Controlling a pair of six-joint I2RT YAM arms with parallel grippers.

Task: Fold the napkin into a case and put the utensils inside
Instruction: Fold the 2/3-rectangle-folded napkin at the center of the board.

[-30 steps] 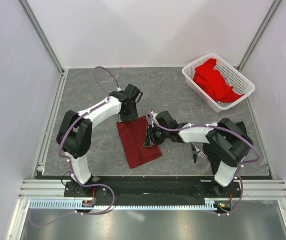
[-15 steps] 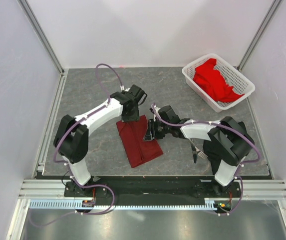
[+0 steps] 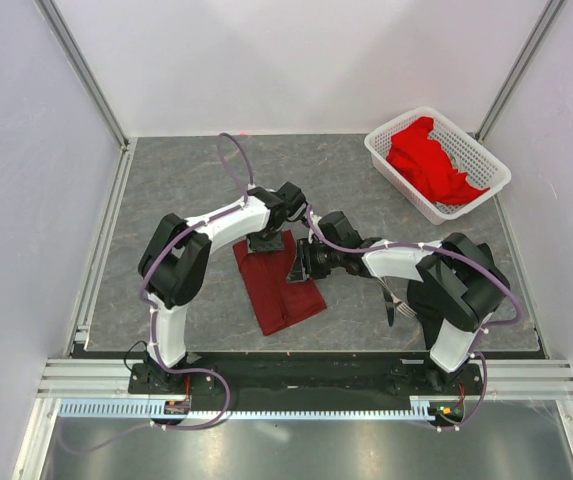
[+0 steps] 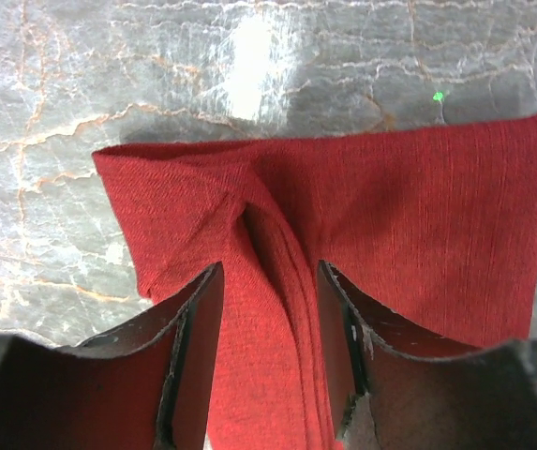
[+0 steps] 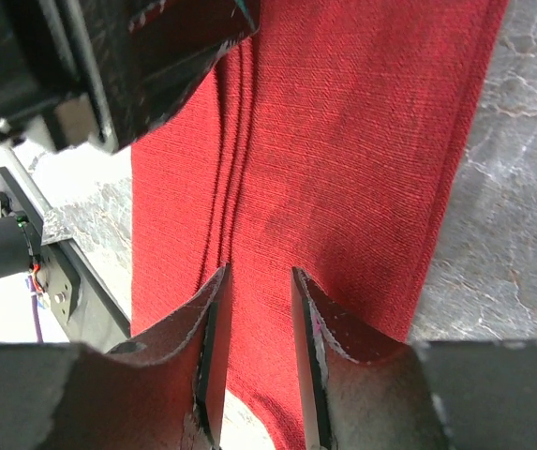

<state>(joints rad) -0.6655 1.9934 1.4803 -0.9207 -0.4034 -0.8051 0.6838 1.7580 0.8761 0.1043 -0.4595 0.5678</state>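
The left gripper (image 4: 270, 269) stands spread astride a raised pleat at the far end of the dark maroon-red cloth napkin (image 3: 278, 282). The napkin lies mid-table, folded into a broad, rough case with an uneven pleat down the middle. The right gripper (image 5: 260, 274), parted less widely, is over the flat panel beside the seam and pinches nothing visible. The slim silver metal utensils (image 3: 403, 311) lie outside the case, half hidden under the right arm. Folding looks nearly done, and I judge that inserting the utensils remains.

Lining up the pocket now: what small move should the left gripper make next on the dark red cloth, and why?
Probably close the left gripper on the raised centre fold of the dark maroon cloth napkin: its open fingers straddle that ridge near the cloth's end.
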